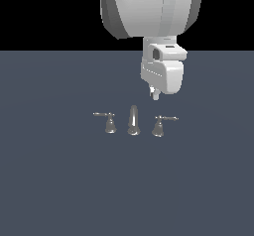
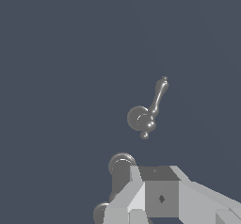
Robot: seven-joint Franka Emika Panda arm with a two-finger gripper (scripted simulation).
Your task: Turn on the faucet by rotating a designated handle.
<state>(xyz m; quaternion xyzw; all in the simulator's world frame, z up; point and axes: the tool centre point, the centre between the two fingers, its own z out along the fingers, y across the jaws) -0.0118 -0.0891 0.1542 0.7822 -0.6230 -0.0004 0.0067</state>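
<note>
On the dark blue-grey floor (image 1: 49, 190), read from the exterior view's left to its right:

Left handle (image 1: 109, 122): chrome cone base; thin lever on top, pointing toward the exterior view's left.

Spout (image 1: 133, 120): tallest piece; tapered, leverless, glossy chrome; midway between both handles.

Designated handle (image 1: 159, 125): small chrome cone base; thin horizontal lever on top, pointing toward the exterior view's right; rightmost piece of the faucet (image 1: 134, 122).

Designated handle, wrist view (image 2: 147, 112): round base seen from above; slim lever with knobbed tip; short stub on the opposite side.

Relative scale: each faucet piece far smaller than the gripper body.

Gripper (image 1: 155, 94): white, above the designated handle in the exterior view; no contact visible with any faucet piece.

Gripper fingers: only one small white tip visible below the body; opening width cannot be determined; nothing seen held.

Gripper body, wrist view (image 2: 160, 197): grey-white housing in the foreground, partly covering the spout (image 2: 121, 169).
</note>
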